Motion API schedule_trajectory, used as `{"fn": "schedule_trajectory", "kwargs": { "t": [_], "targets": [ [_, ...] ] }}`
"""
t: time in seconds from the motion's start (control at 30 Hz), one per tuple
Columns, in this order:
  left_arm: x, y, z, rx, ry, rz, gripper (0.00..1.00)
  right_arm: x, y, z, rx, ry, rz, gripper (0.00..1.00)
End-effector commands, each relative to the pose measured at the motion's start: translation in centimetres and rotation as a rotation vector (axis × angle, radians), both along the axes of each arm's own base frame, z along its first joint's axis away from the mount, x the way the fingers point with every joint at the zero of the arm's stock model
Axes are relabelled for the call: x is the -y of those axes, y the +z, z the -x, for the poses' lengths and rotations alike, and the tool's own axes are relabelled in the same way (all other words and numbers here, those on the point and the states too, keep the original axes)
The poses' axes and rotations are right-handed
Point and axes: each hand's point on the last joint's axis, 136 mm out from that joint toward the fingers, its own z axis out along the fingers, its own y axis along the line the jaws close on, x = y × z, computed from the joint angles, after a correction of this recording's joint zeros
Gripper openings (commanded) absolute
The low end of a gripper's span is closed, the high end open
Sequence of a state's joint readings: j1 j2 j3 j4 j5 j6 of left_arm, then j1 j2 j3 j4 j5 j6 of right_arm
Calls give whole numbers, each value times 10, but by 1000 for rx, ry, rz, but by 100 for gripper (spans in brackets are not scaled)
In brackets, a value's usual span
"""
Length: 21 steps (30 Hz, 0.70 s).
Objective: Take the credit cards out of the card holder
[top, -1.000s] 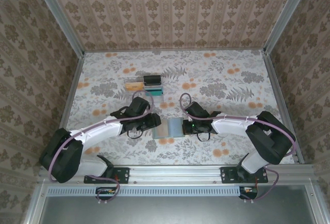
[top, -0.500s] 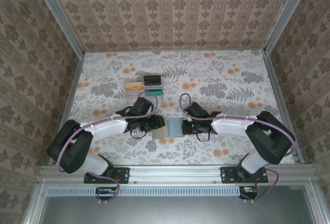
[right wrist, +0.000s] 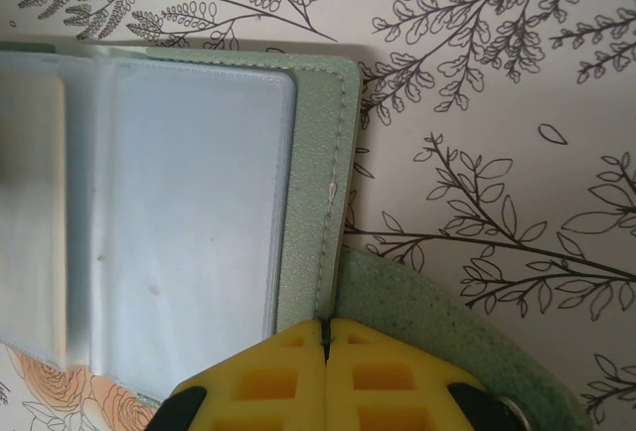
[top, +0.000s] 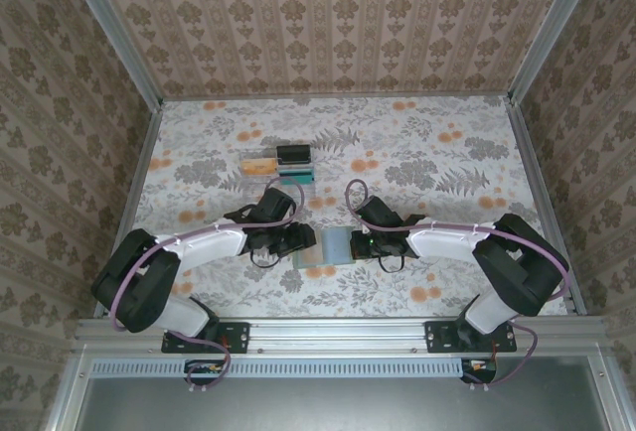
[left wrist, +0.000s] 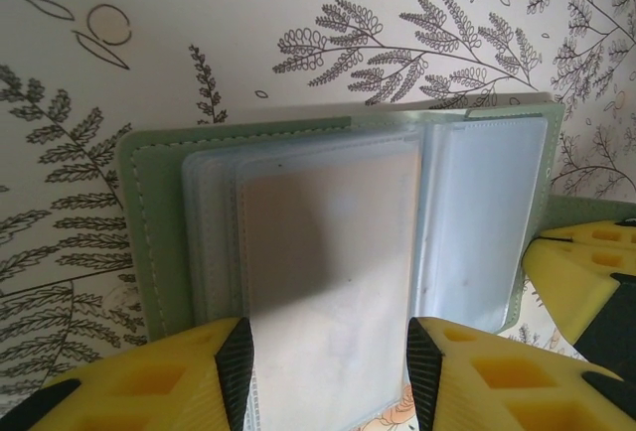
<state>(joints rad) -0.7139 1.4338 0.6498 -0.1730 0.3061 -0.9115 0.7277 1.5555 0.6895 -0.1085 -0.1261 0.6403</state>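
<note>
From above, swinging the left hand up to the left edge of the card holder this past second; open face up on the bench, long axis left to right. Left wrist: straddling a frosted sleeve with half-parted jaws, grip impossible to confirm, pull likely next. Right wrist: pinning the holder's right cover with the closed right hand.

Place: enclosed robot test booth, lab-style
Walls: beige damask-patterned wallpaper panels on three sides
Frame: silver aluminium rails edging the box
Surface: white floral-printed tabletop
Fixtures: white-and-black left arm and right arm, bolted to the near rail
</note>
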Motion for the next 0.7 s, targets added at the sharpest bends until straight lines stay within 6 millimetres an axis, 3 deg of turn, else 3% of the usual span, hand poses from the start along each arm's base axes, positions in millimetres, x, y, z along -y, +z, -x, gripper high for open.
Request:
{"fn": "schedule_trajectory", "kwargs": {
  "t": [0.0,0.23,0.67],
  "targets": [
    [-1,-2,2,0,-25,-35,48,8,-18,15,-58,-2,49,6],
    [7,-13,6,-42,-40,-13,48,7,-19,15,-61,-1,47,6],
    [44,9,0,-20,-90,195,53,6,-19,14,-60,3,47,5]
  ]
}}
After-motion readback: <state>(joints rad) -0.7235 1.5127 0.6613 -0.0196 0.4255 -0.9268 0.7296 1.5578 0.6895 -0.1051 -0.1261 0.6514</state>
